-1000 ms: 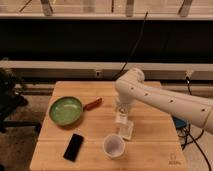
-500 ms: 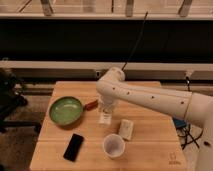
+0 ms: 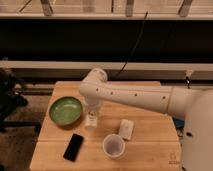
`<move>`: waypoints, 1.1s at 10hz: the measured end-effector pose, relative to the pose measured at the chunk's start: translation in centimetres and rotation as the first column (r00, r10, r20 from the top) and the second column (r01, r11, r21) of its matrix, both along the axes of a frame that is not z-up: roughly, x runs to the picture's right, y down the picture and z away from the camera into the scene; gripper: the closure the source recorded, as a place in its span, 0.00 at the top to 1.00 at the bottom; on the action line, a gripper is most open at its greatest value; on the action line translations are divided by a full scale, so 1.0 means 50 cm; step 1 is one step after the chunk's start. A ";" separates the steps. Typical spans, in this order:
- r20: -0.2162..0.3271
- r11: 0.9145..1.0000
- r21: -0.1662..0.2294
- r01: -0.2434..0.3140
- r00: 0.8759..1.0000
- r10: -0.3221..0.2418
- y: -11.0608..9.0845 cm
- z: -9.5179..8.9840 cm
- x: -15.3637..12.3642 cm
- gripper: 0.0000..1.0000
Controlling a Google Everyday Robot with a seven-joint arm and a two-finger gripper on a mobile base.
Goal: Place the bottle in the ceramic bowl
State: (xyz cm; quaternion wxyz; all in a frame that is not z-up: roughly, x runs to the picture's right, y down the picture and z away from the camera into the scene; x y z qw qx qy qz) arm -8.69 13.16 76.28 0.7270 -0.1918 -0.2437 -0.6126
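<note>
The green ceramic bowl (image 3: 65, 110) sits on the left part of the wooden table (image 3: 150, 150). My white arm reaches in from the right. My gripper (image 3: 92, 114) points down just right of the bowl's rim. It is shut with no bottle in it, well above the table top. My gripper is beside the bowl, not over it.
A white cup (image 3: 113, 146) stands near the front middle. A flat pale packet (image 3: 126, 128) lies right of the gripper. A black phone (image 3: 74, 147) lies at the front left, below the bowl. A dark chair (image 3: 10, 95) stands left of the table.
My gripper has moved left from the packet's area toward the bowl, carrying no bottle. The packet, cup and phone have stayed in place.
</note>
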 end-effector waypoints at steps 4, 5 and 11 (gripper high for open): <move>0.027 0.999 0.023 0.028 0.999 -0.029 -0.025 0.010 -0.060 0.00; 0.030 0.999 0.024 0.031 0.999 -0.031 -0.032 0.015 -0.072 0.00; 0.051 1.000 0.013 0.023 0.998 -0.023 -0.060 0.060 -0.153 0.05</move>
